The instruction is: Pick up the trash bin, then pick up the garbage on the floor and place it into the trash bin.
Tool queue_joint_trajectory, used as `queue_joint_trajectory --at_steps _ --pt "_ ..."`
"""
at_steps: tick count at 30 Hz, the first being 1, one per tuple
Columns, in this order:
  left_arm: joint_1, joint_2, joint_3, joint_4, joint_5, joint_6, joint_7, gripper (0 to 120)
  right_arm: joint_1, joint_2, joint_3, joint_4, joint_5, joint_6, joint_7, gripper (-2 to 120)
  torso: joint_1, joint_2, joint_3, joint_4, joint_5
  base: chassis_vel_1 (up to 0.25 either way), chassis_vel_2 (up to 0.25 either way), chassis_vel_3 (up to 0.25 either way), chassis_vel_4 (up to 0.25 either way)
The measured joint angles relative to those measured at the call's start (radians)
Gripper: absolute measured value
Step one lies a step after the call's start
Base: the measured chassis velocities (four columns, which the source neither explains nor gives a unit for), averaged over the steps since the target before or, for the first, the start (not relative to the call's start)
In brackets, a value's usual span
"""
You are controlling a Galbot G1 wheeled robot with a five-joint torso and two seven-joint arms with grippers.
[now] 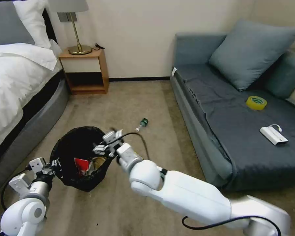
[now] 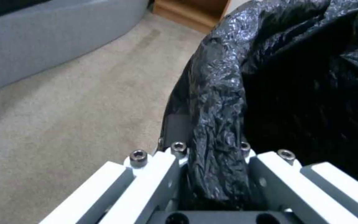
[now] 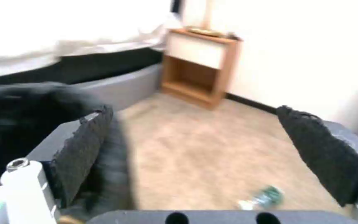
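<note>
On the carpet between bed and sofa, the small clear bottle (image 1: pixel 142 124) lies on its side, well apart from everything else. Long axis runs diagonal: green-label body toward the far wall, cap end pointing back toward the robot, approx. Looks light, rigid-ish thin plastic, round, so prob. rolls and slips; best taken across the middle of the body, jaws square to the long axis.

Left gripper (image 2: pixel 212 174) is clamped on the rim of the trash bin (image 1: pixel 72 144), crinkly black liner bunched between its fingers; bin held off the floor at robot's left. Liner is soft and slick, so the bite should catch the rim itself, not just film.

Right gripper (image 3: pixel 204 155) is spread wide and holding nothing, at the bin's mouth. Red-and-white snack packet (image 1: pixel 82 165) and sth brown, likely the paper bag, sit inside.
</note>
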Motion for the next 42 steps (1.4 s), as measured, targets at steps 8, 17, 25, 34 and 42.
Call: queue_joint_trajectory --at_steps 8,17,25,34,42 --pt "-0.014 0.006 -0.027 0.015 0.019 0.000 -0.003 4 -0.245 -0.058 0.217 0.064 -0.193 0.074 -0.004 100 0.000 0.000 0.000 0.0001 0.0001 0.000 0.000 0.000 0.000" --pt "-0.018 -0.001 -0.037 -0.003 0.032 0.011 -0.010 4 -0.537 -0.140 0.436 0.179 -0.279 0.118 -0.038 100 0.000 0.000 0.000 -0.0003 0.0001 0.000 0.000 0.000 0.000" --pt "-0.016 -0.001 -0.049 -0.006 0.030 0.011 -0.011 4 -0.749 -0.118 0.558 0.283 -0.308 0.122 -0.062 100 0.000 0.000 0.000 0.0001 -0.0001 0.000 0.000 0.000 0.000" --pt "-0.033 0.012 -0.059 0.013 0.018 0.014 -0.011 4 -0.846 -0.082 0.616 0.315 -0.356 0.141 -0.098 100 0.000 0.000 0.000 0.0000 -0.0002 0.000 0.000 0.000 0.000" --pt "-0.039 0.017 -0.056 0.017 0.017 0.017 -0.011 4 -0.861 -0.076 0.620 0.323 -0.364 0.144 -0.128 100 0.000 0.000 0.000 0.0000 -0.0002 0.000 0.000 0.000 0.000"
